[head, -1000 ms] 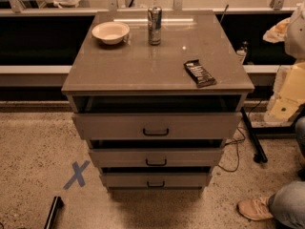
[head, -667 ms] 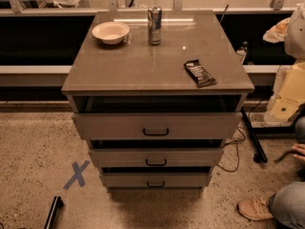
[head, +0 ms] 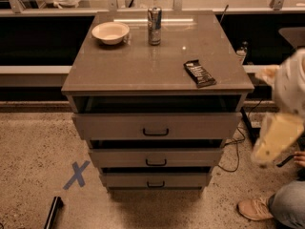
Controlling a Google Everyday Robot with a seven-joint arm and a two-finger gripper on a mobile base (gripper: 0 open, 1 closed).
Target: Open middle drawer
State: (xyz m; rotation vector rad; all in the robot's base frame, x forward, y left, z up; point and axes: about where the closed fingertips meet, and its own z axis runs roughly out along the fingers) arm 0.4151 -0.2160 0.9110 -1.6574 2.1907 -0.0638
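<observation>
The cabinet (head: 157, 66) has three grey-tan drawers, each with a small black bar handle. The middle drawer (head: 119, 157) is the second one; its handle (head: 156, 162) is at centre. A dark gap shows above its front, and the front sits further back than the top drawer's front (head: 105, 126). The bottom drawer (head: 124, 179) sits further back still. My gripper (head: 275, 140) is the blurred cream and white shape at the right edge. It hangs in the air to the right of the cabinet, level with the top and middle drawers, and touches nothing.
On the cabinet top are a white bowl (head: 110, 32), a can (head: 154, 26) and a dark snack bar (head: 199, 73). A person's shoe (head: 252, 209) and knee (head: 288, 209) are at the lower right. Cables (head: 236, 147) lie by the cabinet. A blue tape X (head: 76, 174) marks the floor.
My arm has swung down and a little left along the right edge and now looks blurred. The drawers and the things on the cabinet top have not moved.
</observation>
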